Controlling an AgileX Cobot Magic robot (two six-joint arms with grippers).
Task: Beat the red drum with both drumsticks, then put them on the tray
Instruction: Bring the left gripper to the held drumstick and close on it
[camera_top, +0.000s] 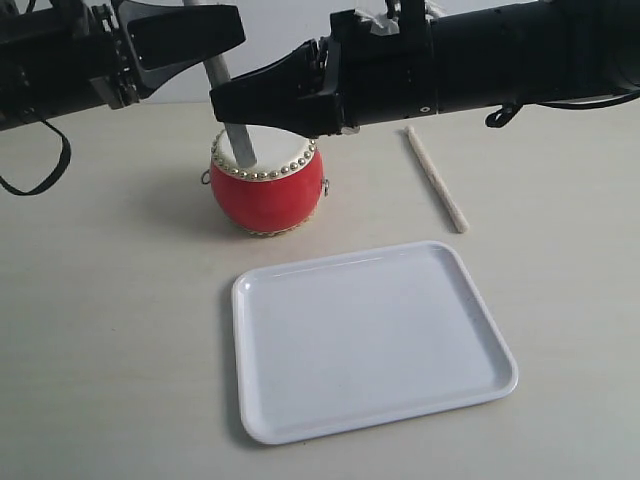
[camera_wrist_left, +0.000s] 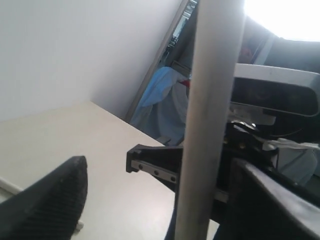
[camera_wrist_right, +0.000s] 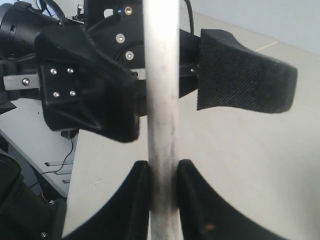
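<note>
The red drum (camera_top: 267, 188) stands on the table behind the tray (camera_top: 300, 425). One drumstick (camera_top: 436, 180) lies flat to the drum's right. The other drumstick (camera_top: 236, 140) stands nearly upright, its lower end in the air. My right gripper (camera_top: 232, 105) reaches across above the drum and is shut on this upright drumstick (camera_wrist_right: 162, 125), both fingers (camera_wrist_right: 134, 200) pressed against it at the right gripper (camera_wrist_right: 162, 170). My left gripper (camera_wrist_left: 157, 200) is open around the same drumstick (camera_wrist_left: 207, 120), with a clear gap on one side. Its fingers (camera_wrist_right: 240, 75) straddle the stick higher up.
The white tray sits near the table's front, holding nothing. Both black arms (camera_top: 520, 55) crowd the space above the drum. A black cable (camera_top: 45, 170) loops down at the far left.
</note>
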